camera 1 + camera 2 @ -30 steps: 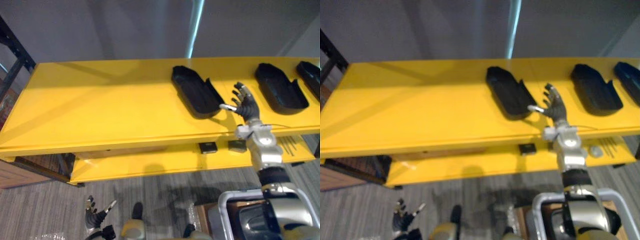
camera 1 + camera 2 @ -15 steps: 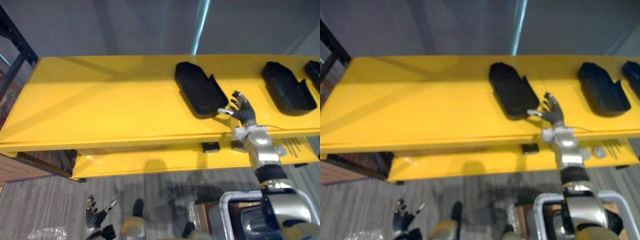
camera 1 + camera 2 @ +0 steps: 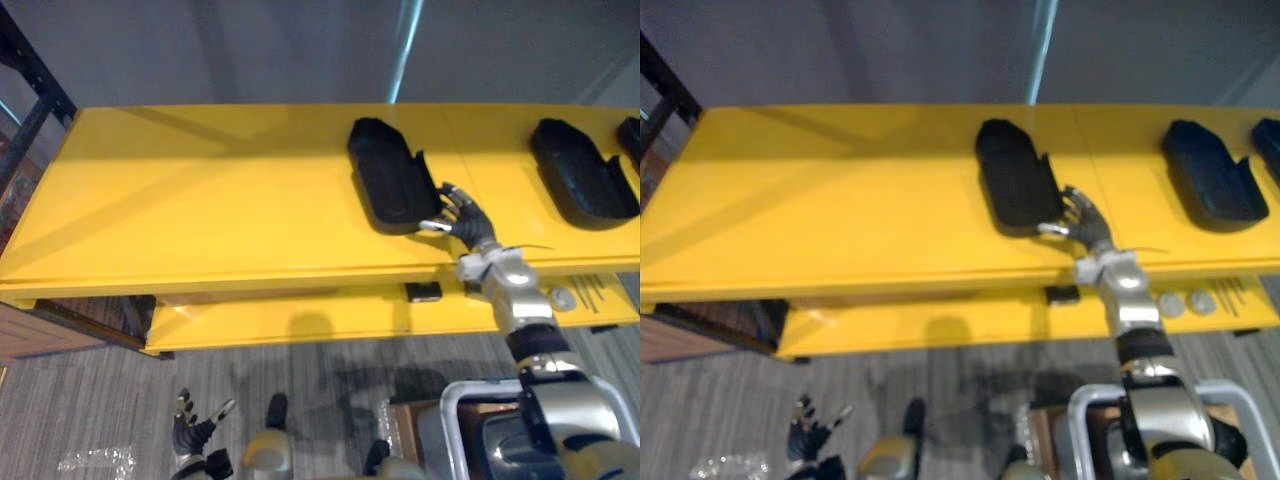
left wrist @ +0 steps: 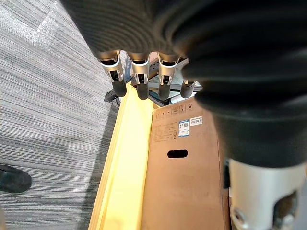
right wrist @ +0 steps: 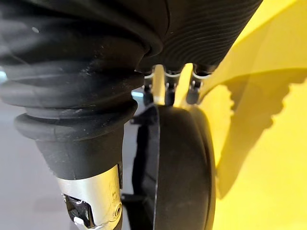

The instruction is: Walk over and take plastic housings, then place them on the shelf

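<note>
left hand: hangs low (image 3: 193,435) over the floor (image 3: 90,400), out at the left. Fingers (image 4: 139,81) straight and relaxed, nothing in them. Its wrist view looks down past a box (image 4: 182,187) beside the lower board.
shelf: yellow top board (image 3: 200,200), with the lower board (image 3: 300,322) under it. The left half of the top board is bare.
housing: black and tray-shaped (image 3: 390,185), lying flat on the top board right of centre. Its near end is close to the front edge.
right hand: up at that near end (image 3: 466,224), touching the housing. You can't tell from these views whether it has hold or just rests against it.
second housing: flat on the board (image 3: 583,183), well apart to the right.
third housing: at the far right edge of view (image 3: 632,133), cut off.
step, judged: the hand is working the first housing at its near end. Taking or letting go is not clear.
risk 1: a push on the housing, if it is not held, likely slides or spins it on the smooth board.
risk 2: pull toward you and the near end may go over the front edge and drop to the lower board or floor.
risk 3: a hold at one end only would leave the long body to sag or twist out when you lift.
risk 4: a snag on the rim as you draw the hand away could drag the housing along.
</note>
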Controlling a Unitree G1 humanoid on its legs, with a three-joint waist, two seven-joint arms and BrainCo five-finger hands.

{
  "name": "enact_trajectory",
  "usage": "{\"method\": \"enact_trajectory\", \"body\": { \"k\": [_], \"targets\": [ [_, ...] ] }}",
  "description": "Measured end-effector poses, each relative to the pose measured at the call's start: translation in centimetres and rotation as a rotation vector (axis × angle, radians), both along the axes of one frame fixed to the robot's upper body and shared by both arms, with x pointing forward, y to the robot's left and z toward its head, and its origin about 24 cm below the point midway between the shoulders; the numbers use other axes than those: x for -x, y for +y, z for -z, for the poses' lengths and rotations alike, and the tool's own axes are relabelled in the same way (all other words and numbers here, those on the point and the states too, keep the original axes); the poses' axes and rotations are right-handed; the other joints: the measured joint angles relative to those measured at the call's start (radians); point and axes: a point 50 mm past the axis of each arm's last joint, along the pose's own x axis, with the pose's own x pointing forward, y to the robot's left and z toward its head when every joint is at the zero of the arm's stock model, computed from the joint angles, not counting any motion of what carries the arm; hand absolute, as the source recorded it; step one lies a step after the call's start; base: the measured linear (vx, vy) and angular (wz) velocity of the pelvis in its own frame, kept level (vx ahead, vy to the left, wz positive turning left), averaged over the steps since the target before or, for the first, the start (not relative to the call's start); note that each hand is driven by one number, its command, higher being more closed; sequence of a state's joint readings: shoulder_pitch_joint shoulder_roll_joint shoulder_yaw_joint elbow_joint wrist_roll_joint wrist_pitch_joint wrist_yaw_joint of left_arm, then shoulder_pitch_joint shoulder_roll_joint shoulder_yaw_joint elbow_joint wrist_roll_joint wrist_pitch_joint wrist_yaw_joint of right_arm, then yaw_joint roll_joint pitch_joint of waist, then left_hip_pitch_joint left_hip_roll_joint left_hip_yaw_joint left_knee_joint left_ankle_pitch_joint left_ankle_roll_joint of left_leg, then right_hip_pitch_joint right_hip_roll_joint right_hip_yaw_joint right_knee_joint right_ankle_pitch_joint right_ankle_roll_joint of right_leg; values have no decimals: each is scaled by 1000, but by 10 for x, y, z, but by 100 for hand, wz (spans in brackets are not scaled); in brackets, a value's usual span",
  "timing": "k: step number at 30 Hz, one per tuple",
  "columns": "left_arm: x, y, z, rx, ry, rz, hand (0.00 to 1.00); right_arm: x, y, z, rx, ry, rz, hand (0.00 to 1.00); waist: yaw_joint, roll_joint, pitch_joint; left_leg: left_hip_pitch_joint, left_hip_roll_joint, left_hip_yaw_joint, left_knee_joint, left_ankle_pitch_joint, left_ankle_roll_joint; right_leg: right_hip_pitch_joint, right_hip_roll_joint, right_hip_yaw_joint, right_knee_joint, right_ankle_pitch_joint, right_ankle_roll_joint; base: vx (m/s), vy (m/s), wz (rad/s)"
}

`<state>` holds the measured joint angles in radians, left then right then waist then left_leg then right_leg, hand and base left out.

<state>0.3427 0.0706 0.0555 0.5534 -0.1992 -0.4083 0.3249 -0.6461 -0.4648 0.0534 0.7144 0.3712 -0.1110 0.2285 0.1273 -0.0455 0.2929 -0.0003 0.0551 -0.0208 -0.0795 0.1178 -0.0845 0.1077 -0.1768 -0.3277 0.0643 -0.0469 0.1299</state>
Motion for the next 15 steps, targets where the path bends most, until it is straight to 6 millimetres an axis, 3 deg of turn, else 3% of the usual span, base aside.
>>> {"method": "enact_trajectory", "body": {
  "k": [15],
  "targets": [
    [-3, 0, -3, -3, -21, 6, 0, 2, 5, -7, -14, -72, 44, 0, 3, -20, 30, -1, -6, 0, 0, 0, 0, -2, -7, 1, 3, -3, 5, 0, 0, 0]
  ]
}}
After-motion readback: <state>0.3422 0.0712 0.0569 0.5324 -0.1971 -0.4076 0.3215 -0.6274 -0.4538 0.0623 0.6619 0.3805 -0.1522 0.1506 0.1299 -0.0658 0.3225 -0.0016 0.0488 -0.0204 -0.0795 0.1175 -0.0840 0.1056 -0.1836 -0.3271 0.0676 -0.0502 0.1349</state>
